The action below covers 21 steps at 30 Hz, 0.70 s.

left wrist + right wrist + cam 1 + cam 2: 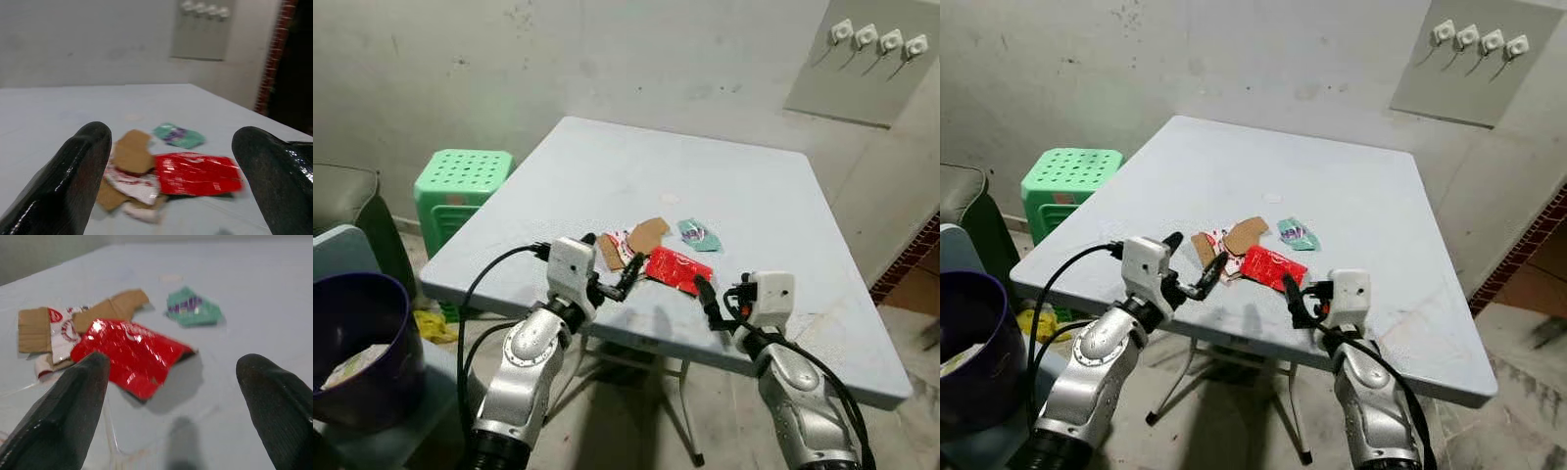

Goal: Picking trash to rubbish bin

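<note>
A small heap of trash lies near the front edge of the pale table (607, 166): a shiny red wrapper (677, 269), brown cardboard scraps (648, 235), a white-and-red paper (134, 183) and a green wrapper (699, 235). My left gripper (612, 259) is open, hovering at the left side of the heap by the cardboard. Just in front of the red wrapper (132, 355), my right gripper (717, 296) is open with nothing between its fingers. The purple rubbish bin (357, 343) stands low at my far left with some trash inside.
A green plastic stool (460, 181) stands left of the table, against the wall. A dark chair (352, 201) is at the far left. Hooks (879, 39) are mounted on the wall at the back right. Brick edging (906, 259) runs up the edge of the wall on the right.
</note>
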{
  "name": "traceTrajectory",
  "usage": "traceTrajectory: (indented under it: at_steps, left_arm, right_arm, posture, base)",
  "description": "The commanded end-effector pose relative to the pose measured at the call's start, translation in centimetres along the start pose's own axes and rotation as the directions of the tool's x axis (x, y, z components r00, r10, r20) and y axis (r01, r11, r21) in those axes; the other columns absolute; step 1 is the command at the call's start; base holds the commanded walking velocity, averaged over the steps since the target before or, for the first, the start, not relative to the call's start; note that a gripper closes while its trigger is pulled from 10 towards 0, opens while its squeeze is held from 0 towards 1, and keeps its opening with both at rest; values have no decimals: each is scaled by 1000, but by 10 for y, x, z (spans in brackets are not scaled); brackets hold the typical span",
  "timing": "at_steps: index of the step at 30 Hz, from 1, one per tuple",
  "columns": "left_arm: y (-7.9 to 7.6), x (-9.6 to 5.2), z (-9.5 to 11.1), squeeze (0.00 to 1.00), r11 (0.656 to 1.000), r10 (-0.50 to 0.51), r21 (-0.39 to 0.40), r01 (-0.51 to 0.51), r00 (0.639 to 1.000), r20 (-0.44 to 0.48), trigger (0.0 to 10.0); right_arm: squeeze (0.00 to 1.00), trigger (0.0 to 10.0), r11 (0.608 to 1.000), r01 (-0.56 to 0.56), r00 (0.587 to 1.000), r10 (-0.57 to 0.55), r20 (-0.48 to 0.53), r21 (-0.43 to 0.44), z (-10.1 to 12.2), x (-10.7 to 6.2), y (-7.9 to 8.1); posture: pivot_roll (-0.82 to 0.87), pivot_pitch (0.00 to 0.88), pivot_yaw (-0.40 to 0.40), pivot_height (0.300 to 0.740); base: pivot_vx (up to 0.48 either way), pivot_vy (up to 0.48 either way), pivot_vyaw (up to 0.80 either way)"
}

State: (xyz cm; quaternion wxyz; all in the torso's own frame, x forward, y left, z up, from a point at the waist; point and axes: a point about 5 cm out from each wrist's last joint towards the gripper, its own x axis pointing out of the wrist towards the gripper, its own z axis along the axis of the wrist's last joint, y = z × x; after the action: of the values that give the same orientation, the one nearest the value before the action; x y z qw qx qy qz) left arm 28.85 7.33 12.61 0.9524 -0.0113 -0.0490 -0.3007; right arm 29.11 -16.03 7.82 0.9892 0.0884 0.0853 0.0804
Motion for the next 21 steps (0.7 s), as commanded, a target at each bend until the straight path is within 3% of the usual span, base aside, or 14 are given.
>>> traceTrajectory:
  at_steps: [1, 5, 14, 16, 21]
  left_arm:
    - [-7, 2, 3, 0, 999, -41, 21, 41, 999, 2, 10000]
    - [-16, -2, 1, 0, 998, -67, 16, 67, 998, -8, 10000]
    - [-15, -8, 2, 0, 998, -56, 17, 57, 998, -15, 10000]
    - [-14, -9, 2, 0, 999, -49, 17, 49, 999, -17, 10000]
    - [-14, -9, 4, 0, 999, -41, 15, 42, 999, -15, 10000]
  right_arm:
    - [0, 10000, 1000, -2, 1000, 2, 5, 28, 6, 2, -3]
    - [0, 10000, 987, -43, 999, 45, -12, 153, 6, 3, -2]
    - [0, 10000, 953, -121, 990, 135, -32, 276, 8, 8, 2]
    - [0, 10000, 927, -164, 982, 184, -29, 338, 9, 11, 6]
    - [0, 10000, 899, -192, 975, 222, -32, 394, 13, 16, 8]
  posture:
    - [-18, 12, -88, 740]
    - [-19, 26, -90, 740]
    - [-14, 37, -89, 740]
    - [-12, 40, -88, 740]
    - [-6, 45, -91, 740]
  base:
    - [0, 0, 0]
    - [0, 0, 0]
    - [0, 0, 0]
    - [0, 0, 0]
    - [0, 0, 0]
